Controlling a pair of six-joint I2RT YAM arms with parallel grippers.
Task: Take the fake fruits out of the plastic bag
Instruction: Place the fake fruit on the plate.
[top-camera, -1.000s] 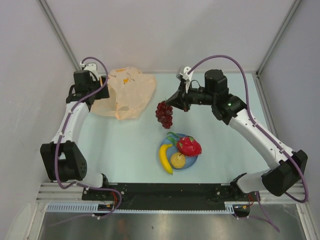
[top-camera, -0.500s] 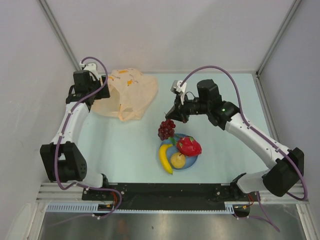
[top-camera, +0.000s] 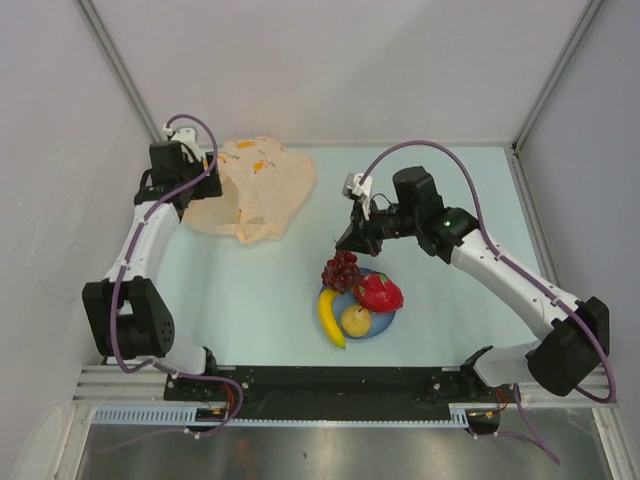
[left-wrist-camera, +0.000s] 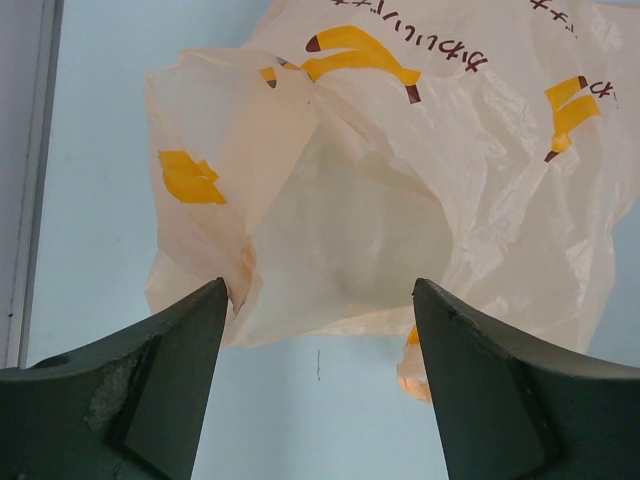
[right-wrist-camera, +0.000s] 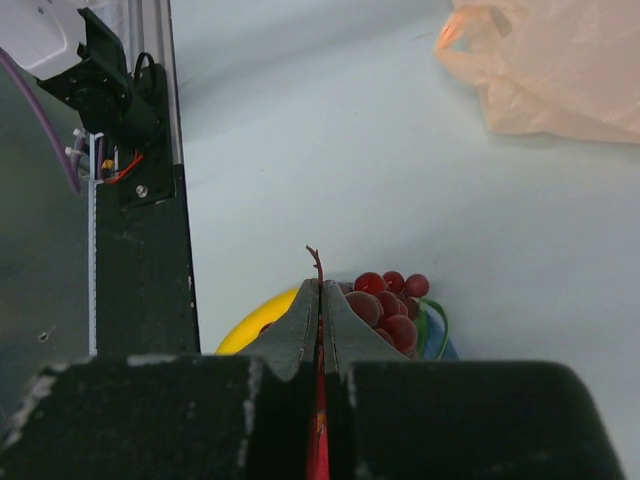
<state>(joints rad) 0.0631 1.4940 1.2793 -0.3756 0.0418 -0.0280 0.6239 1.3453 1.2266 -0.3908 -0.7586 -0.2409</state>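
Pinching grape bunch (top-camera: 340, 271) stem: right fingers (right-wrist-camera: 292, 338); bunch hangs stem-up over plate (top-camera: 392, 318) rim; left fingers (left-wrist-camera: 160, 360) spread.

Left hand (left-wrist-camera: 318, 330) was spread open just before the crumpled plastic bag (left-wrist-camera: 400, 190) lying on the bench (left-wrist-camera: 100, 150).

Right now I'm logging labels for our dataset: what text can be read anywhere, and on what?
Bag: black characters beside the yellow marks, upside down in the left wrist view; not Latin script, too small to read reliably.
Elsewhere: no readable text.
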